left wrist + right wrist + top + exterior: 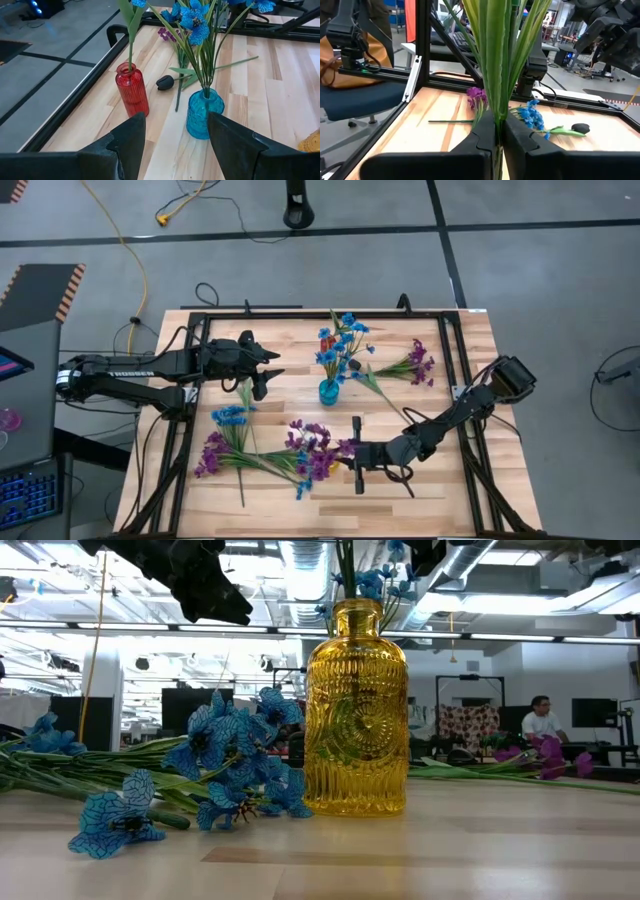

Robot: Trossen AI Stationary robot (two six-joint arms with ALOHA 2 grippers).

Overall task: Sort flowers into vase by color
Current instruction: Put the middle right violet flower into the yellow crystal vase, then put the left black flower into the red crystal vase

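The right hand (357, 457) sits high over the front middle of the wooden table (440, 490), its fingers clenched on a bundle of green stems (496, 55) that belongs to the purple flowers (312, 448) lying just beside it. The left hand (268, 368) hovers released at the back left, its fingers (131, 136) spread, facing the blue vase (204, 113) holding blue flowers (194, 20) and a red vase (132, 89) with one green stem. More blue flowers (230, 417) and purple flowers (420, 362) lie loose on the table. A yellow vase (356, 710) stands in the low view.
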